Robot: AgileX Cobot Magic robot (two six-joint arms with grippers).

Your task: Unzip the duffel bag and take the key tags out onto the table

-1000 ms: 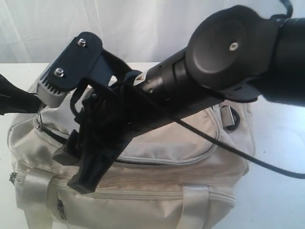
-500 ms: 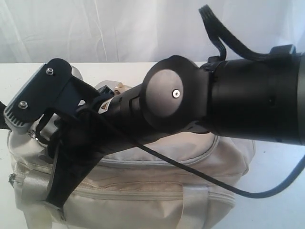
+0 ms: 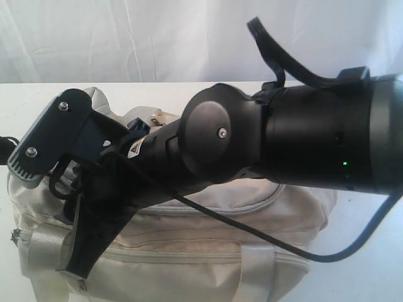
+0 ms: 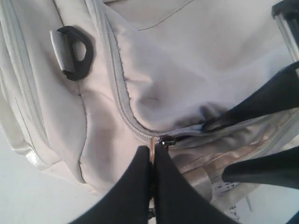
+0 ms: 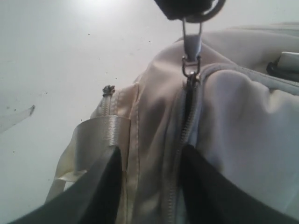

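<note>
The cream duffel bag [image 3: 252, 214] lies on the white table [image 3: 371, 251]. My left gripper [image 4: 152, 156] is shut on the metal zipper pull [image 4: 152, 147] at the bag's end, and the right wrist view shows that pull [image 5: 190, 44] drawn taut under the left gripper [image 5: 189, 7]. A short dark gap [image 5: 189, 100] shows behind the slider. My right gripper [image 5: 150, 151] stands open astride the bag's fabric [image 5: 243, 116] beside the zipper, over the bag's left end; one finger [image 3: 79, 248] shows in the exterior view. The key tags are hidden.
The big right arm [image 3: 302, 138] reaches across the bag and hides most of its top. Its cable [image 3: 283, 245] hangs over the bag's front. A black D-ring [image 4: 74, 46] and a webbing strap [image 5: 93, 140] sit near the zipper. A white curtain [image 3: 126, 38] backs the table.
The right arm has swung left and lowered, taking its gripper a little further over the bag's left end. The left gripper has drawn back towards the left edge.
</note>
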